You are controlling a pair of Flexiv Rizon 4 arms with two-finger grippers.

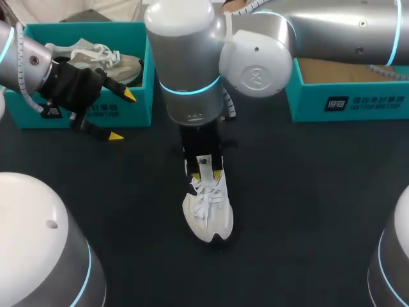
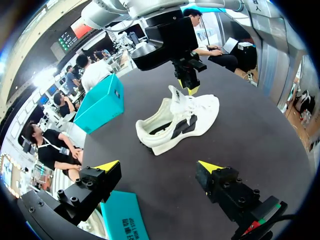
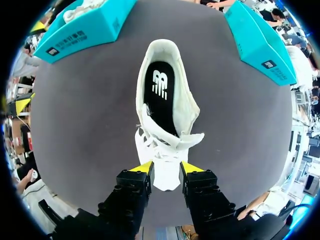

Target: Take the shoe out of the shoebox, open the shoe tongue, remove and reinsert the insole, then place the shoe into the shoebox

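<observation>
A white shoe (image 1: 208, 214) lies on the dark table (image 1: 307, 211) in the middle, toe toward the front edge. Its black insole (image 3: 161, 90) shows inside the shoe (image 3: 186, 102). My right arm comes in from the right and hangs over the shoe's heel. Its gripper (image 1: 203, 170) (image 3: 167, 168) is shut on the raised tongue (image 3: 166, 179), one yellow tip on each side. In the left wrist view the right gripper (image 2: 189, 86) pinches the tongue above the shoe (image 2: 185, 122). My left gripper (image 1: 123, 115) (image 2: 159, 166) stands open and empty, in front of the left box.
A teal shoebox (image 1: 89, 27) at the back left holds a second pale shoe (image 1: 96, 56). Another teal box (image 1: 348, 99) stands at the back right, brown inside. Both boxes (image 3: 80, 30) (image 3: 260, 45) lie beyond the shoe's heel.
</observation>
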